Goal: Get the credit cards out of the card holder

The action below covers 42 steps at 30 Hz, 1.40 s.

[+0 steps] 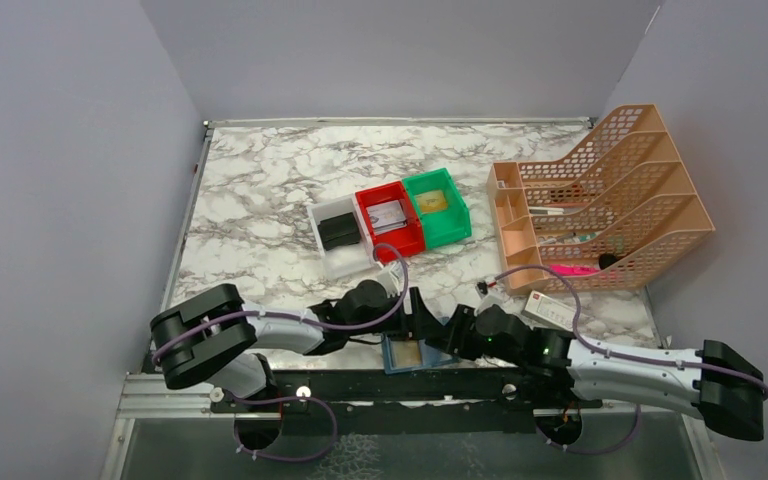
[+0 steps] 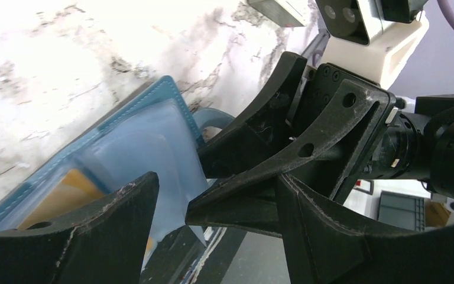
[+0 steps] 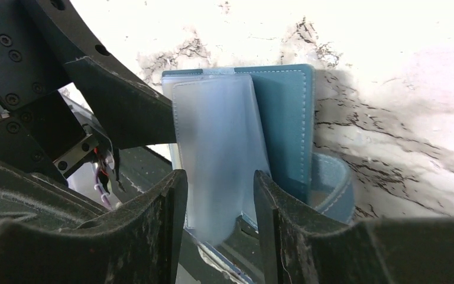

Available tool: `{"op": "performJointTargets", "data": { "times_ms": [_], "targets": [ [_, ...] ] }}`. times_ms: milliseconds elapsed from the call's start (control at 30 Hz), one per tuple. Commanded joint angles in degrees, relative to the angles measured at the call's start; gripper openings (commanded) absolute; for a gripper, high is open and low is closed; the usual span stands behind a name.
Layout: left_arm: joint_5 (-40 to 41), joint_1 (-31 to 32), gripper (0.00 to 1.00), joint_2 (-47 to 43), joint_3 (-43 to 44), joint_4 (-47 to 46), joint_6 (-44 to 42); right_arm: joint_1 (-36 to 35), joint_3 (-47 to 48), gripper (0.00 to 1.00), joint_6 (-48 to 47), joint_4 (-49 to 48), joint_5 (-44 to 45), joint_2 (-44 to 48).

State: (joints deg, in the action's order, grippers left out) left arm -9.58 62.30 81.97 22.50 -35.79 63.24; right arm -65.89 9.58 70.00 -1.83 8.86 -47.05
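The teal-blue card holder (image 1: 410, 353) lies open at the table's near edge, between both grippers. In the left wrist view its pale pocket panels (image 2: 148, 154) face up and a yellow card (image 2: 65, 195) shows inside a pocket. My left gripper (image 2: 217, 177) is open and straddles the holder's edge. One finger of the right gripper (image 2: 254, 177) reaches in between its fingers. My right gripper (image 3: 217, 177) is open, its fingers on either side of a raised translucent pocket panel (image 3: 219, 130). The snap tab (image 3: 331, 183) curls at the right.
Behind the grippers a white bin holds a black wallet (image 1: 340, 232), a red bin (image 1: 390, 222) holds a card, and a green bin (image 1: 438, 205) holds something yellow. A small white box with a red stripe (image 1: 550, 308) lies right. An orange file organizer (image 1: 610, 200) stands at the back right.
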Motion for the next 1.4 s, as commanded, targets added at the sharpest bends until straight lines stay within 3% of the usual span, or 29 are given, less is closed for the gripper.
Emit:
{"op": "performJointTargets", "data": {
  "times_ms": [0,233,433,667,833,1067,1367],
  "targets": [
    [-1.03,0.68,0.74,2.53,2.77,-2.5,-0.29,-0.27,2.51,0.51,-0.39,11.77,2.82,7.32],
    [-2.08,1.84,0.74,7.49,4.98,-2.62,-0.03,-0.29,3.27,0.49,3.53,26.31,5.84,19.28],
    [-2.39,2.76,0.74,13.47,6.02,-2.49,1.31,-0.28,1.38,0.4,6.56,30.08,6.28,27.06],
    [-1.37,3.35,0.74,12.65,6.86,-2.39,0.87,-0.22,1.74,0.29,5.14,29.51,5.28,28.79],
    [1.27,3.3,0.76,8.75,6.86,1.7,-0.86,-0.27,2.18,0.23,-1.44,20.36,0.81,24.57],
    [6.03,3.31,0.78,3.24,8.62,11.87,-3.99,-0.24,3.95,0.23,-4.46,6.58,-3.8,11.45],
    [15.82,3.32,0.8,-4.95,13.48,32.71,-9.22,-0.29,7.88,0.28,-4.71,5.68,-3.45,-4.77]
  ]
}}
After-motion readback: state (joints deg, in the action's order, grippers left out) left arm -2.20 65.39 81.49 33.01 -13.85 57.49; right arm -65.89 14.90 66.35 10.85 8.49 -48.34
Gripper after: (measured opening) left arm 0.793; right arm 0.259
